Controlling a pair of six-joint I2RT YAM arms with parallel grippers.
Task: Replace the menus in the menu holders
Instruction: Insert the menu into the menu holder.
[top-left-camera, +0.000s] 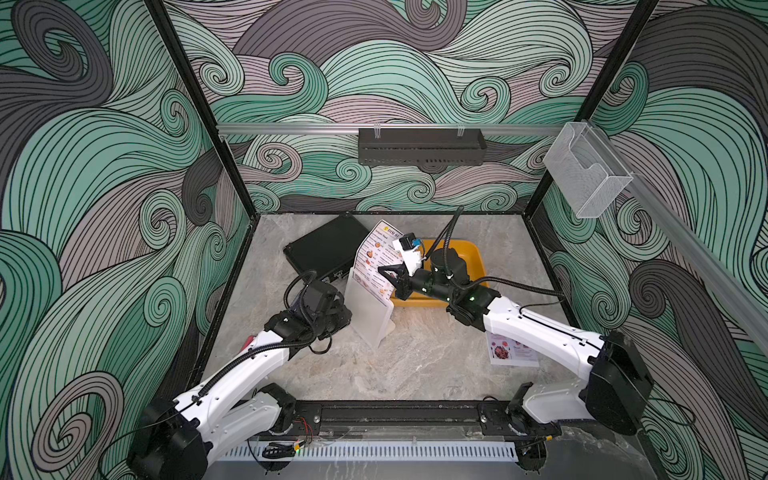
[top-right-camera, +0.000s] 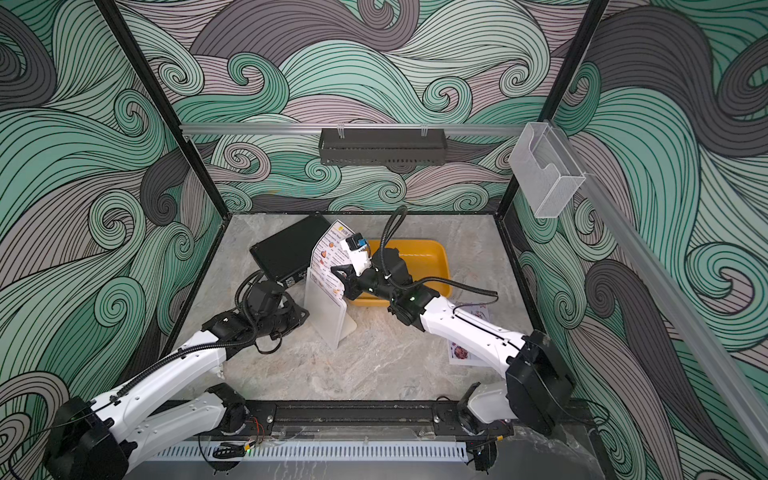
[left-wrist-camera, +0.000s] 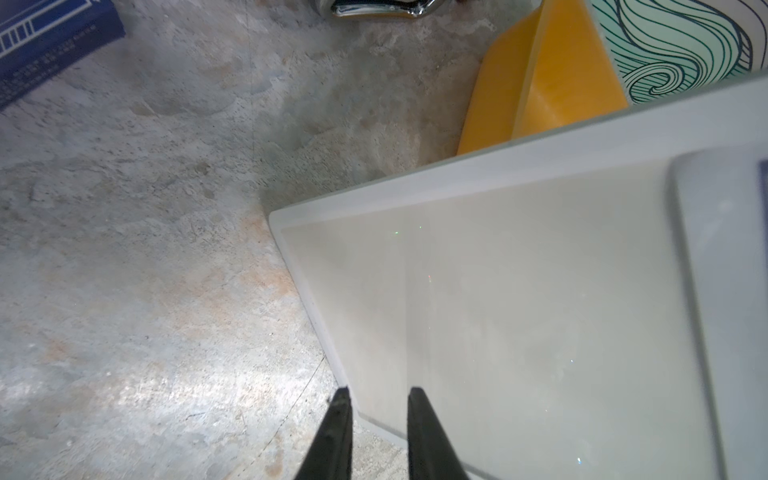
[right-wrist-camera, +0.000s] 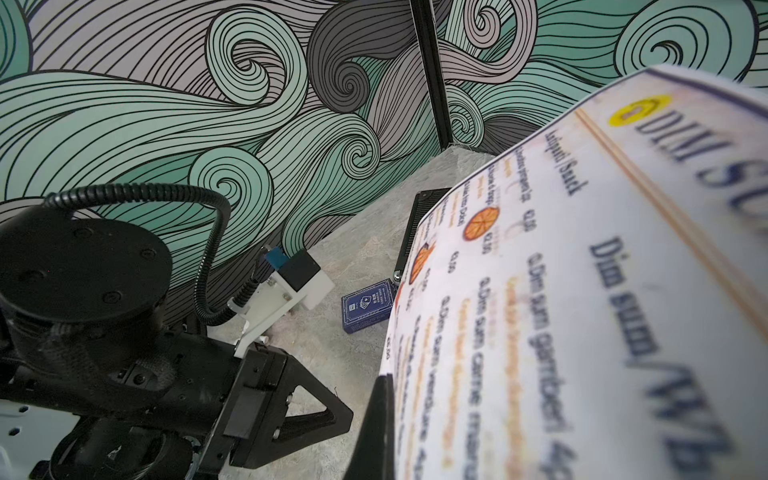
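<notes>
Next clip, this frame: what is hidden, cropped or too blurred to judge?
1. Pinkish menu: partly under the right arm in both top views; print too small.
2. Left gripper: top views hide its fingertips; the left wrist view shows only the tips astride the menu holder edge, grip unclear.
3. DIM SUM menu: lower end cut off in the right wrist view, small text blurred.

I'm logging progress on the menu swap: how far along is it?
Done: nothing looks finished. In hand: the right gripper is shut on the white dark-bordered "DIM SUM" paper menu, whose lower part sits in the white slanted stand (entering or leaving, unclear); the left gripper is at the stand's edge. Left: the pinkish menu lies on the marble-look table, outside any stand.
</notes>
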